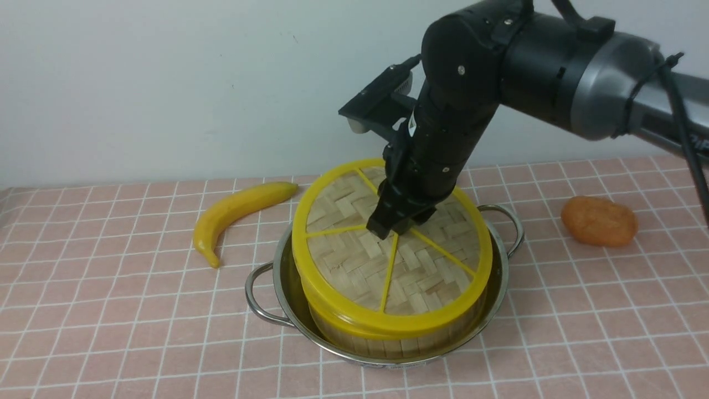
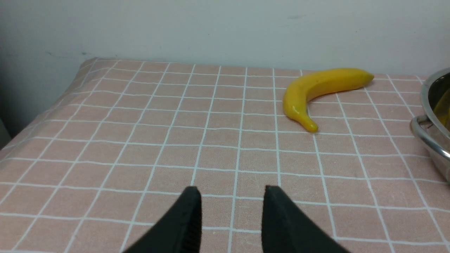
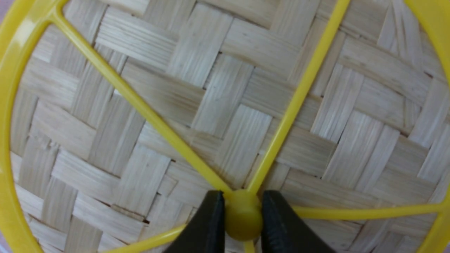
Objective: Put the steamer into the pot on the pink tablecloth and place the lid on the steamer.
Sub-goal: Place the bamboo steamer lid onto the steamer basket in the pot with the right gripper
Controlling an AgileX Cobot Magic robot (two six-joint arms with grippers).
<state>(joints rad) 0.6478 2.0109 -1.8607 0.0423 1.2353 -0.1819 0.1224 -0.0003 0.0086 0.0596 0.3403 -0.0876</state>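
Note:
The steel pot (image 1: 282, 293) stands on the pink tablecloth (image 1: 111, 310), and the bamboo steamer (image 1: 382, 341) sits inside it. The woven lid (image 1: 354, 260) covers the steamer's top and sits level on the steamer's rim. My right gripper (image 1: 394, 227) comes down onto the lid's middle. In the right wrist view my right gripper (image 3: 242, 207) is shut on the lid's yellow centre knob (image 3: 243, 219), the lid (image 3: 218, 88) filling the picture. My left gripper (image 2: 232, 196) is open above bare cloth (image 2: 140, 140), apart from the pot (image 2: 434, 140). The steamer's inside is hidden.
A yellow banana (image 1: 238, 213) lies on the cloth left of the pot, also seen from the left wrist as a banana (image 2: 316, 89) ahead of the fingers. An orange lump (image 1: 599, 220) rests at the right. A pale wall closes the far edge.

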